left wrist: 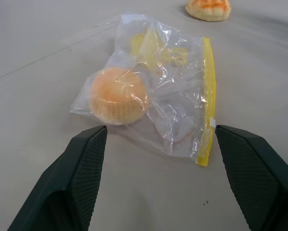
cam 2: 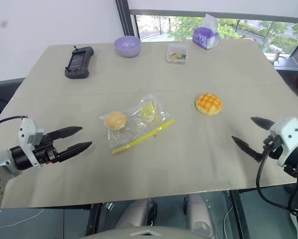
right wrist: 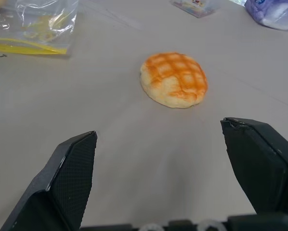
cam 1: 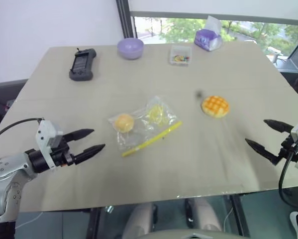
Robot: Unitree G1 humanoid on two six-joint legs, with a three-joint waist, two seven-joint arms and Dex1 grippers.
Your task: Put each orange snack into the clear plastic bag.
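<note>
The clear plastic bag (cam 1: 148, 123) lies flat mid-table, its yellow strip (left wrist: 209, 91) facing the near right. A small plain orange snack (left wrist: 117, 94) sits inside it under the crinkled film, at the bag's left end. The grid-topped orange bun (cam 1: 215, 106) rests bare on the table to the bag's right. My left gripper (cam 1: 96, 140) hovers open near the front left, pointing at the bag, nothing between its fingers. My right gripper (cam 1: 256, 132) stands open at the front right, aimed at the bun (right wrist: 174, 79) and a short way from it.
Along the far edge stand a black handheld device (cam 1: 82, 63), a purple bowl (cam 1: 130, 48), a small clear box of coloured sweets (cam 1: 180, 55) and a purple tissue packet (cam 1: 208, 39). The table's front edge (cam 1: 153, 196) runs just below both grippers.
</note>
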